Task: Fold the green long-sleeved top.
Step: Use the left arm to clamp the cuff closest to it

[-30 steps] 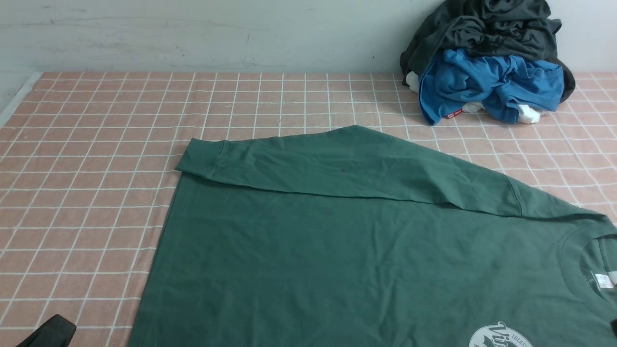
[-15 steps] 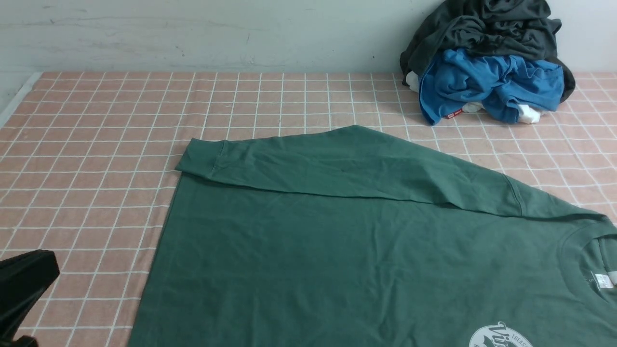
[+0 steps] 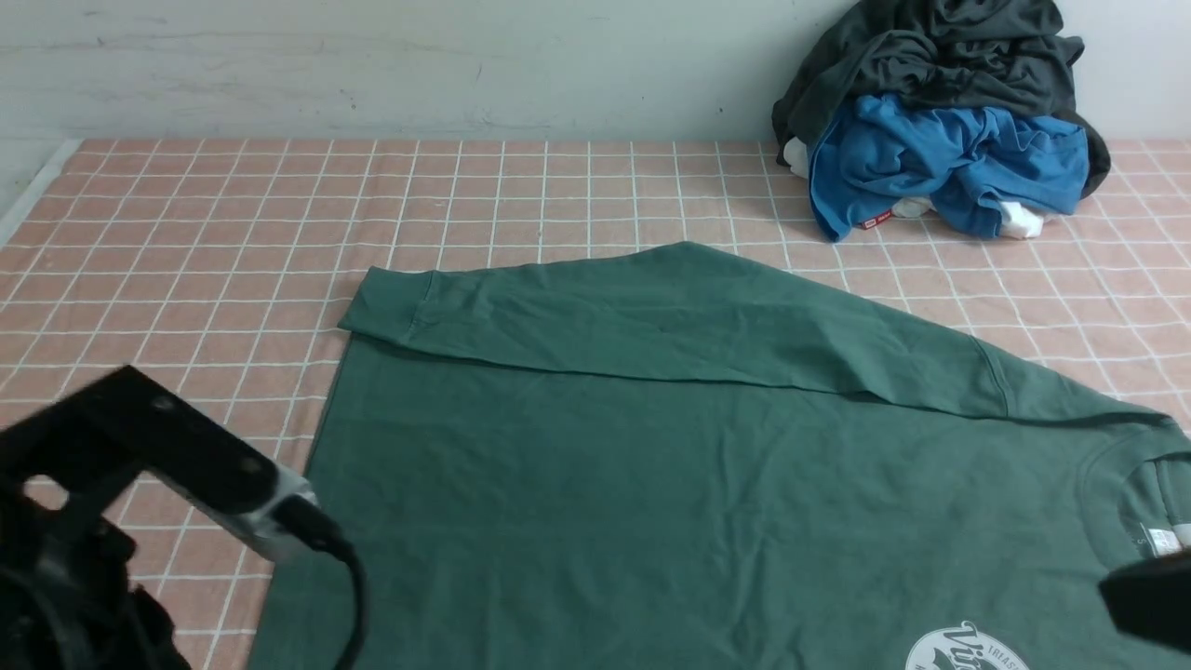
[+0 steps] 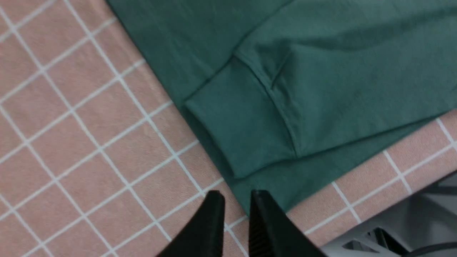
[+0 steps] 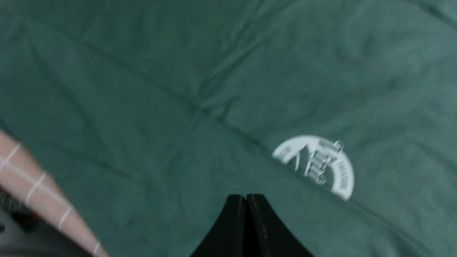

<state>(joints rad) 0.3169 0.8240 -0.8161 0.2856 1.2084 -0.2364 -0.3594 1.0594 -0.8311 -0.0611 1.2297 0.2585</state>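
The left gripper (image 4: 236, 195), fingers slightly parted and empty, hangs beside the green top (image 3: 707, 447) lying on the checked cloth (image 3: 186, 279). The right gripper (image 5: 246, 197), pressed together, hovers over the round logo (image 3: 968, 649), partly readable as "Vi" and "TREAS".

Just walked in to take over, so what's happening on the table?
A two-armed robot is folding the green long-sleeved top, spread on the checked cloth with a sleeve laid across its body. The left gripper, jaws slightly parted and empty, hovers by a cuff at the top's edge. The right gripper, shut and empty, hangs over the logo. Other clothes lie piled at the far right.
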